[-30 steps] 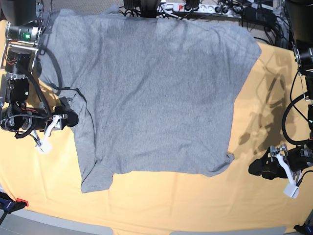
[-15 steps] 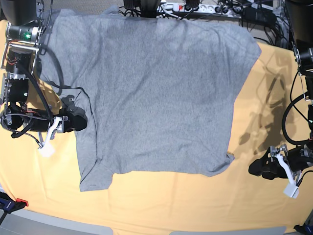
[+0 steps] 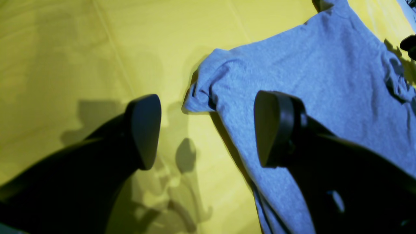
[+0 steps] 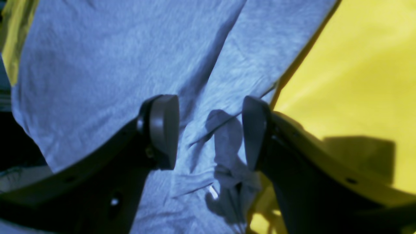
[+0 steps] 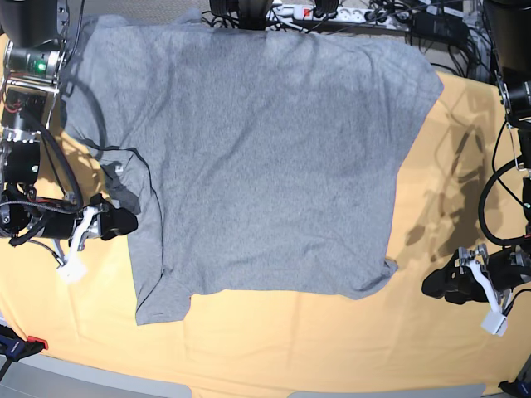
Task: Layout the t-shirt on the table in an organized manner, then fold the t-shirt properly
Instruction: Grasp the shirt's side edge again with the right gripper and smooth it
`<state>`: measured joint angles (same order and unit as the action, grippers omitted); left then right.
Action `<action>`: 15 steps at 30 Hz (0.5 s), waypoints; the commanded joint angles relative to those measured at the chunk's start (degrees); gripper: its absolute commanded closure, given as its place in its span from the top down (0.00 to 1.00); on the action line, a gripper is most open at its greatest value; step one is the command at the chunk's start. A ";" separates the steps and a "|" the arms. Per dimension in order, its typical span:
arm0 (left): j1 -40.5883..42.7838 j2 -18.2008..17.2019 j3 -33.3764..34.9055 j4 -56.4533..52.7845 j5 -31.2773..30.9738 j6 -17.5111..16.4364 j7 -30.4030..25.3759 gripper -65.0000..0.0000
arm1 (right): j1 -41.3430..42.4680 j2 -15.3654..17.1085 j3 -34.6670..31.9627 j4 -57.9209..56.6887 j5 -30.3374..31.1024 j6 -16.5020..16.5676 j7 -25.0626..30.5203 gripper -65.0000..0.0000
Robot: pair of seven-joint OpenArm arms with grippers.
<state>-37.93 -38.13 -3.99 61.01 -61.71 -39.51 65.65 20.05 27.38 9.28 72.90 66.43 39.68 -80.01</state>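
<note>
Base view shows the t-shirt [image 5: 265, 157] spread face-down across the far half of the table [image 5: 274, 348], with no lettering visible and its top edge running off the back toward the cables [image 5: 365, 15]. The lower hem lies fairly flat, but the side nearest the right gripper [image 5: 112, 224] is rumpled, with a sleeve bunched and a loose flap hanging at the lower corner.

That gripper sits at the shirt's edge with its jaws apart and nothing between them; its wrist camera looks down on a ridge of wrinkled cloth framed by the two pads [image 4: 162, 130]. The left gripper [image 5: 452, 282] waits well above bare table just beside the opposite lower corner, also parted and empty, with that curled corner in plain sight between its fingers.

The layout step looks nearly finished, so the useful move is likely to pinch the bunched sleeve or edge, taking only the top layer, and draw it outward and flat before any fold. Pulling low and slowly should keep the rest from dragging.

The right arm's own wiring [image 5: 50, 166] trails over the sleeve area and could snag fabric. The power strip [image 5: 290, 12] and cables behind crowd the shirt's far edge.
</note>
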 commanded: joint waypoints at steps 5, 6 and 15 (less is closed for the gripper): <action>-1.90 -1.07 -0.59 0.74 -1.31 -0.17 -1.31 0.69 | -2.93 0.26 0.52 5.90 -1.29 0.31 1.33 0.51; -1.90 -1.07 -0.59 0.74 -1.33 -0.17 -1.31 0.69 | -3.61 -0.24 0.52 6.45 -2.71 -0.17 2.01 0.51; -1.90 -1.09 -0.59 0.74 -1.14 -0.15 -1.27 0.69 | -5.55 -3.65 0.52 6.67 -16.46 -4.17 10.38 0.51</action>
<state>-37.93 -38.13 -3.99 61.01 -61.69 -39.48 65.63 13.04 22.85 9.28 78.48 49.23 35.53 -70.67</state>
